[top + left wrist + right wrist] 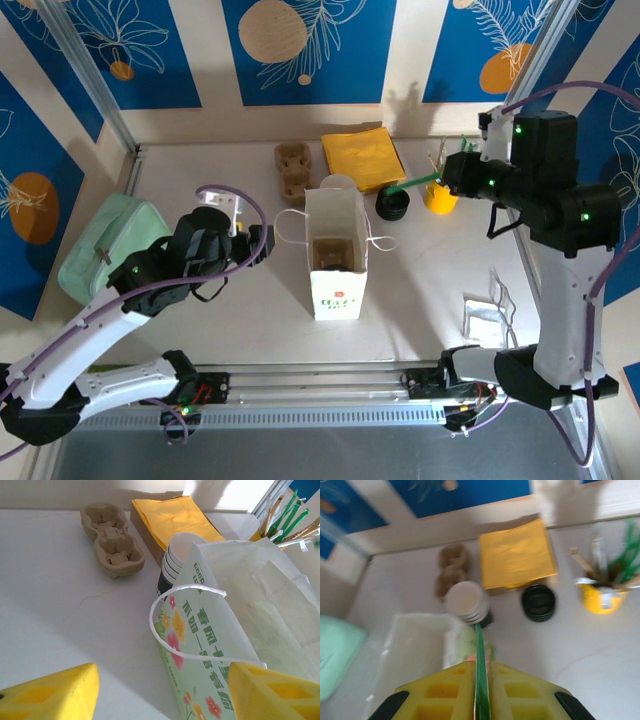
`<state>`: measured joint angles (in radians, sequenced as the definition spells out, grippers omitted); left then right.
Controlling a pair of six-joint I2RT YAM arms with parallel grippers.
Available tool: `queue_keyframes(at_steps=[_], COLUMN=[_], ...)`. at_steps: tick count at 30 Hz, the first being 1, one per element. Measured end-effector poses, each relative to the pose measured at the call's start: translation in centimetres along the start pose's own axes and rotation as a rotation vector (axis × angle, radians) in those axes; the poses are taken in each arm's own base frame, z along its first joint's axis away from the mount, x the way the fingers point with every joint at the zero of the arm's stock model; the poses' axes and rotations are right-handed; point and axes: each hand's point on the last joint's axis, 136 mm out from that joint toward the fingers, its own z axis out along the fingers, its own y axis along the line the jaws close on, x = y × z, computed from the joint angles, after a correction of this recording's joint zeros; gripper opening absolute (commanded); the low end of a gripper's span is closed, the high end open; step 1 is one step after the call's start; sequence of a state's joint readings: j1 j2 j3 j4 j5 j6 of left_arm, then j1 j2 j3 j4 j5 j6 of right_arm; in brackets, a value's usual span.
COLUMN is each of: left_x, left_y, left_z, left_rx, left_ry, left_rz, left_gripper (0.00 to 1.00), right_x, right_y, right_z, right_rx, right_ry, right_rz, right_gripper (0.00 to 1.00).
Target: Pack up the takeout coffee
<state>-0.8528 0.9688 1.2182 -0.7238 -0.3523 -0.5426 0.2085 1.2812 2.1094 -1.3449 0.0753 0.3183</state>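
Sitting bagged, takeout coffee (329, 258), left fingers (50, 695) beside, right fingers (520, 695) on stick (480, 665)

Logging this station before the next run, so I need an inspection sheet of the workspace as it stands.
Surface: white tabletop, no spills seen.
Job's things: open white paper bag with floral print stands centre; brownish contents, cannot tell what.
Clutter: stack of lidless white cups, pile of black lids, yellow napkins, brown cardboard cup carrier, yellow pot of green sticks, mint-green pouch, crumpled clear plastic.
Grippers: left gripper open beside bag; right gripper shut on thin green stick.
Cables: purple cable loops over left arm.
Surroundings: blue leaf-print wall panels.
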Motion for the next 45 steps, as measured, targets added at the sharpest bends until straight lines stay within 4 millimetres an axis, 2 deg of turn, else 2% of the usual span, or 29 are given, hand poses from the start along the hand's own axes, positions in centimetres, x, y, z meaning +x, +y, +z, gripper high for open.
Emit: queue_keyframes(at_steps=[5,10,17,28,34,39,45], left_x=[0.2,0.2,0.2,0.2,0.3,0.5,0.6], left_y=[0.0,0.0,0.0,-0.1,0.0,0.0,0.1], left_z=[0.3,0.3,0.3,0.3,0.3,0.4,0.5], left_rx=[-0.006,-0.005,-0.005,-0.003,-0.003,-0.006,-0.007], left_ry=[0.011,0.011,0.011,0.012,0.013,0.018,0.020], left_rz=[0.002,-0.005,-0.009,-0.021,-0.024,-0.022,-0.022], left_gripper=[0.68,0.68,0.68,0.68,0.68,0.68,0.68], right_x=[2.4,4.1,3.8,0.8,0.4,0.5,1.0], right_y=[4.1,6.2,6.2,5.8,6.7,7.7,8.6], right_z=[-0.3,0.0,0.1,-3.3,-3.9,-2.8,1.9], right_rx=[-0.148,-0.199,-0.165,-0.131,-0.181,-0.219,-0.164], right_ry=[0.094,0.164,0.146,-0.008,-0.031,-0.019,0.033], right_rz=[-0.048,-0.091,-0.103,-0.111,-0.103,-0.101,-0.134], right_gripper=[0.15,0.12,0.12,0.13,0.13,0.13,0.13])
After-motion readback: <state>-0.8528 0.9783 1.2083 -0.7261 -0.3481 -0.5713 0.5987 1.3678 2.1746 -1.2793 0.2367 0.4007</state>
